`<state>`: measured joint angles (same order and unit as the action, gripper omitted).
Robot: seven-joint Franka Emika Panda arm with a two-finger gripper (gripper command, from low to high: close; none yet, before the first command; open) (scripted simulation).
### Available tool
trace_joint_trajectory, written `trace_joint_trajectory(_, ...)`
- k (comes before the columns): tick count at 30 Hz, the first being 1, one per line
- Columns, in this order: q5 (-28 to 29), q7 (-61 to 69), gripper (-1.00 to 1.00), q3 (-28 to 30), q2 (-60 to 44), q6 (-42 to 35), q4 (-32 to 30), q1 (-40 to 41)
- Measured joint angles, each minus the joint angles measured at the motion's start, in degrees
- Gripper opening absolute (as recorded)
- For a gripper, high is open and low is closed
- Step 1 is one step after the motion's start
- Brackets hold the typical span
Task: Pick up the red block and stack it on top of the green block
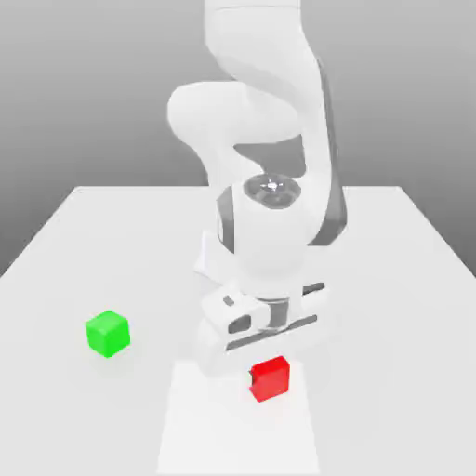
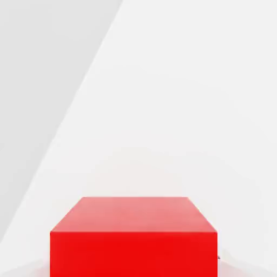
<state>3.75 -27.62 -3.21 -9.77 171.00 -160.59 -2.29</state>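
The red block (image 1: 270,378) rests on the white table (image 1: 390,279) near its front, a little to the exterior view's right of centre. My gripper (image 1: 268,361) has come straight down over it, and the white hand sits right on top of the cube, shut on it. The hand view has the red block (image 2: 134,238) very close, with its top face and one side showing. The green block (image 1: 108,333) stands alone on the table, well off to the exterior view's left of the red one and slightly farther back.
The arm's white body (image 1: 270,186) rises behind the hand and covers the middle of the table. A paler rectangular patch (image 1: 232,437) marks the table surface under and in front of the red block.
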Motion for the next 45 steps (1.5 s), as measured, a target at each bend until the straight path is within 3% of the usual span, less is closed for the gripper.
trace_joint_trajectory(12,-2.7,1.8,-1.0,-1.4,8.3,-7.8,0.1,0.5)
trace_joint_trajectory(24,-4.2,3.4,-1.0,-1.3,12.4,-10.2,-2.7,0.4)
trace_joint_trajectory(45,6.2,-16.9,-1.0,6.1,20.0,-14.9,-4.7,16.4)
